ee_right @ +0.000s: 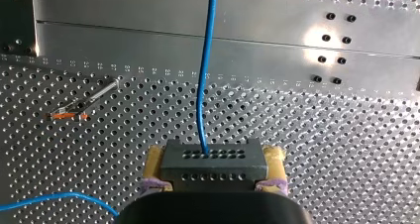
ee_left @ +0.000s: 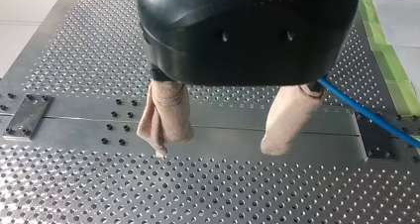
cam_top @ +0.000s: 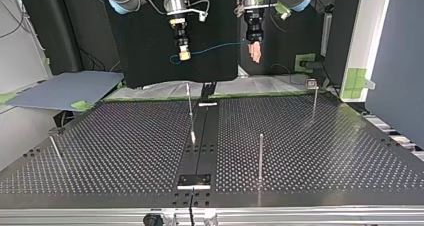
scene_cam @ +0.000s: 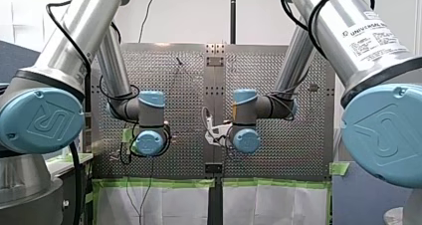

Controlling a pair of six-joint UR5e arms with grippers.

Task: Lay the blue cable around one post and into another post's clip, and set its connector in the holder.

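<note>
Both grippers hung over the table's (cam_top: 310,151) far edge, well above the plate. Green tape (ee_left: 398,90) lined that edge.

Right gripper (cam_top: 184,55): yellow pads (ee_right: 154,159) pinched the dark connector (ee_right: 213,164) from both sides, holding it in the air.

Blue cable (ee_right: 202,85) ran from the connector's face across to the left gripper (ee_left: 218,148) and came out just beside one finger.

Left gripper: beige pads (ee_left: 166,115) spread apart, only table showing between them.

Posts counted in the top view: four, well apart from each other.
- clip-headed post (cam_top: 314,101) at the right
- middle post (cam_top: 260,156) nearer the camera
- centre post (cam_top: 189,103) beside the dark centre strip (cam_top: 202,136)
- leaning post (cam_top: 55,148) at the left

The cable hung in the air, apart from all four. Grippers: two. Cables: one.
</note>
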